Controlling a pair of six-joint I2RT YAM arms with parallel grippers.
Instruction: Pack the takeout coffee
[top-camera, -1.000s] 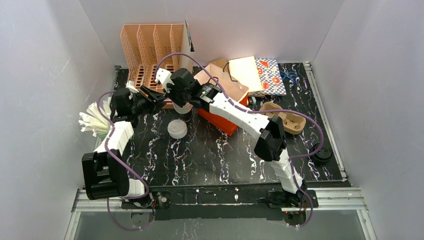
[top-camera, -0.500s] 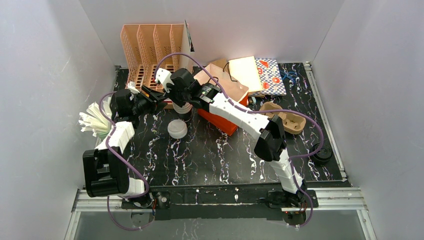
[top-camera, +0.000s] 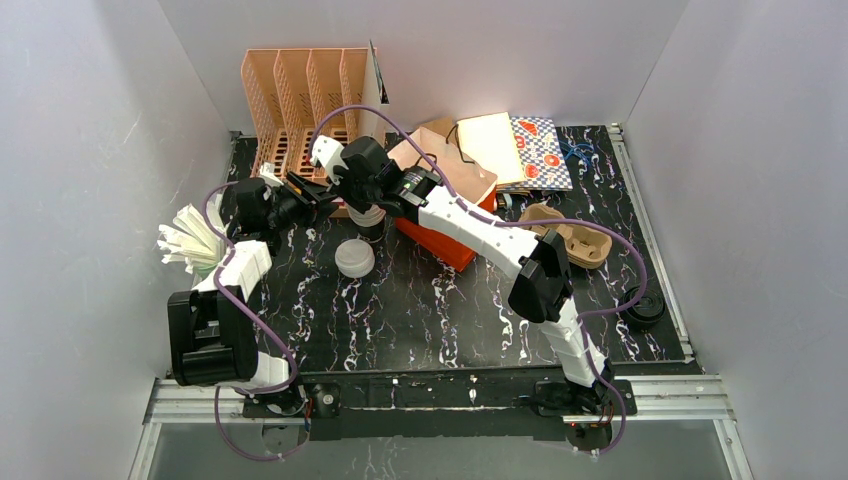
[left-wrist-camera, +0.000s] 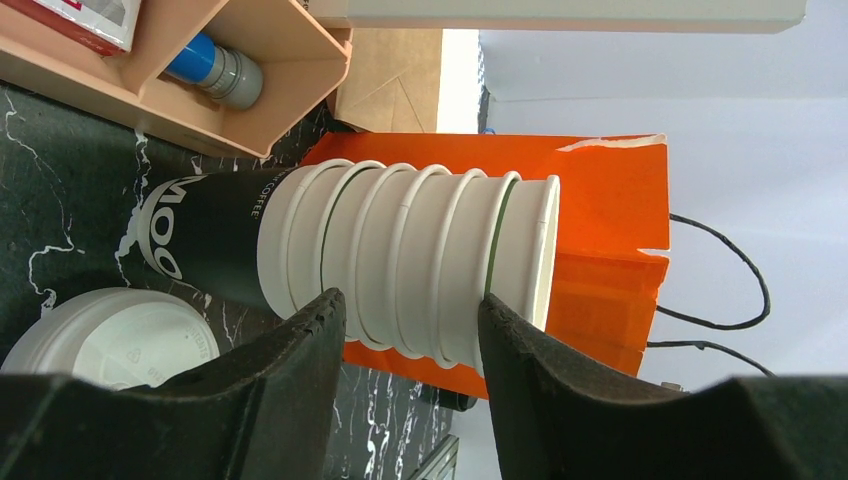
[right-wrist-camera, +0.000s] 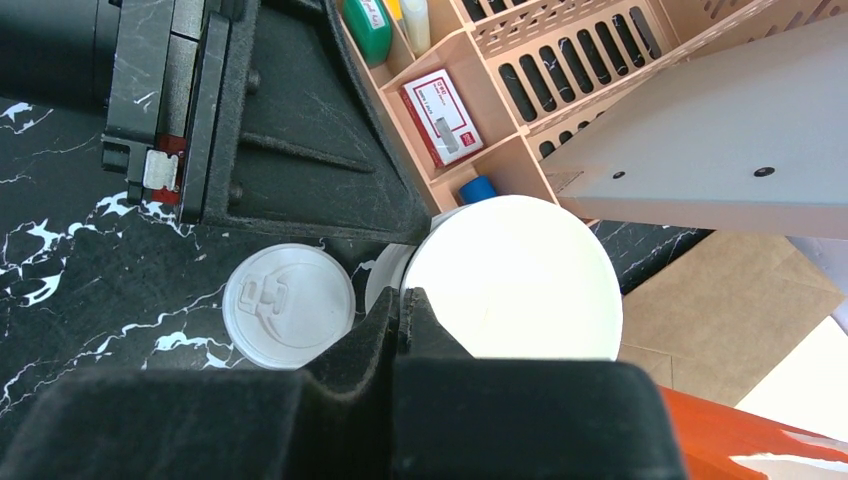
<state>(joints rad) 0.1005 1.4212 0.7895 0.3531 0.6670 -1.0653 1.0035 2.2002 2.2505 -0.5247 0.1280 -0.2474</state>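
The takeout coffee cup is in view; no lidded cup shows. A stack of lidless white cups (top-camera: 370, 218) sits nested in this dark printed cup (left-wrist-camera: 200, 235) on the table's back left. My right gripper (right-wrist-camera: 403, 298) hangs over it. It is shut on the rim of the top white cup (right-wrist-camera: 515, 280), one finger inside and one outside. My left gripper (left-wrist-camera: 405, 310) is open at the stack's left side, its fingertips (left-wrist-camera: 322, 305) against the white rims (left-wrist-camera: 420, 260). A loose white lid (top-camera: 354, 258) lies flat in front of the stack.
A peach desk organizer (top-camera: 300, 95) stands behind the stack. An orange bag (top-camera: 445, 245) lies to its right, with a brown paper bag (top-camera: 450, 165) and booklets (top-camera: 510, 145) behind. A pulp cup carrier (top-camera: 575, 238) and a black round lid-like thing (top-camera: 645, 308) are at right. White sticks (top-camera: 190, 240) fan out at left.
My left arm has shifted slightly toward the back, its gripper staying at the stack. The right arm and the cups have not visibly moved.
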